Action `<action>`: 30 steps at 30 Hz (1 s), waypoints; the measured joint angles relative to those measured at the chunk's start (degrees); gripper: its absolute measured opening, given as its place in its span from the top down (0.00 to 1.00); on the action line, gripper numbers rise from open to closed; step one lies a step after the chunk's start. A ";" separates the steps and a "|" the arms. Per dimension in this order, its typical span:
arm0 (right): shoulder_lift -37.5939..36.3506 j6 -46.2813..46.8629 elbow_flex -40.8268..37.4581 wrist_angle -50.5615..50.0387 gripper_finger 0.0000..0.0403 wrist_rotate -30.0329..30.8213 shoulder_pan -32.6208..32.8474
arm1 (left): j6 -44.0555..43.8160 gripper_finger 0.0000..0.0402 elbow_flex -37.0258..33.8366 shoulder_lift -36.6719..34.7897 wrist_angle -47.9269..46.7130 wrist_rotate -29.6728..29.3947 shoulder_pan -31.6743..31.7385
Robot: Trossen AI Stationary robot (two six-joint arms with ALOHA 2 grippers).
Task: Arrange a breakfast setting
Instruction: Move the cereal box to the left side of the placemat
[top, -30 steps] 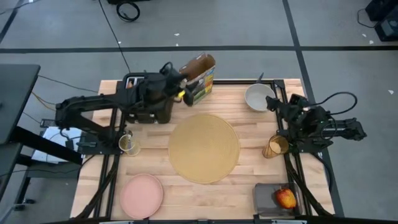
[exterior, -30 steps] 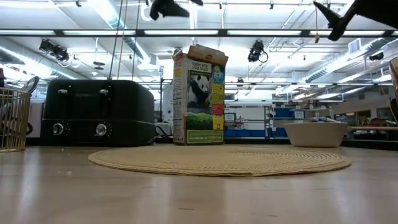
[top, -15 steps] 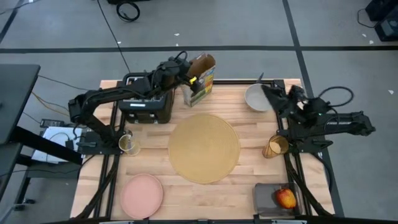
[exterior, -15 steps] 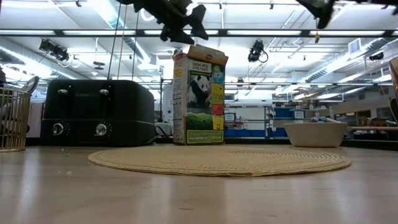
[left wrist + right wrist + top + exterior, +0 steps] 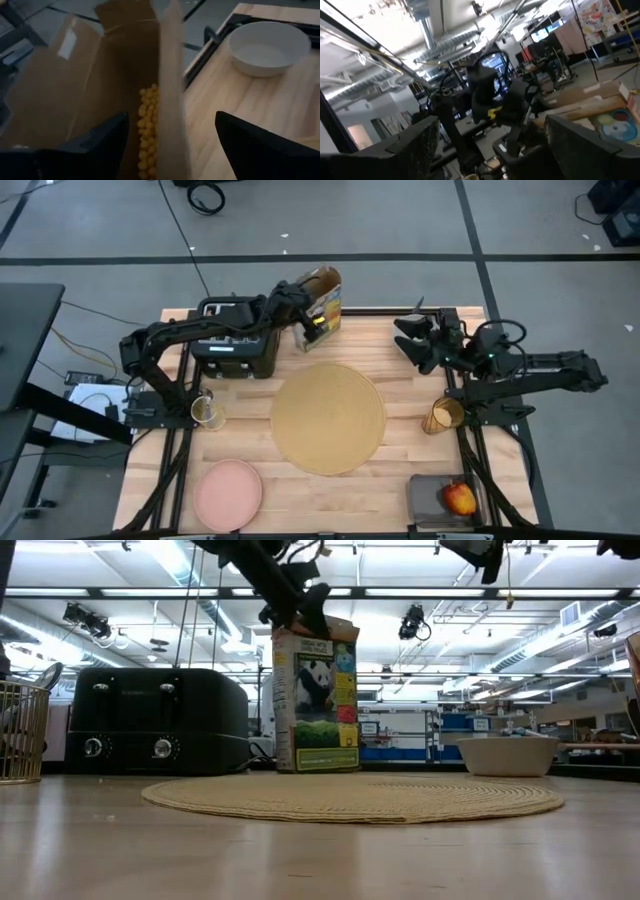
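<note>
An open panda cereal box (image 5: 320,305) stands at the table's far edge beside the black toaster (image 5: 235,345). My left gripper (image 5: 300,315) is open at the box's top, with its fingers on either side of one wall (image 5: 172,100). My right gripper (image 5: 403,340) is open and empty, raised above the pale grey bowl (image 5: 267,47), which it mostly hides in the high view. The tan placemat (image 5: 328,418) lies at mid table. The pink plate (image 5: 228,492) is near left and the amber tumbler (image 5: 443,415) at the right. The red apple (image 5: 460,498) lies on the dark grey tray. My left gripper comes at the cereal box's open top from above, slanting from the table's left. One finger (image 5: 95,145) is inside the box over the yellow cereal and one (image 5: 260,145) is outside. The jaws stand wide of the wall; whether a finger touches it I cannot tell. The box stands upright on the table.
A gold wire cup (image 5: 207,410) holding a spoon stands at the left, near the toaster. The black frame rails run along the table's left and right edges. Bare wood lies in front of the placemat.
My left gripper has gone toward the table's right and far edge and down onto the cereal box's top; the box has shifted and turned slightly. My right gripper has gone up and toward the table's far left, over the bowl, and has tipped to point level.
</note>
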 joint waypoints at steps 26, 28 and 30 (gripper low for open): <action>0.93 -4.96 0.16 -5.48 0.11 -0.90 -0.04 | 5.98 0.99 12.12 0.96 -5.75 -1.46 -5.74; 0.95 -6.11 1.63 -11.13 0.11 -0.90 -0.04 | 7.68 0.99 18.70 0.87 -11.54 -1.40 -7.62; 1.04 -7.72 4.07 -18.74 0.11 -1.03 -0.04 | 8.58 0.99 23.95 0.89 -17.80 -1.47 -9.69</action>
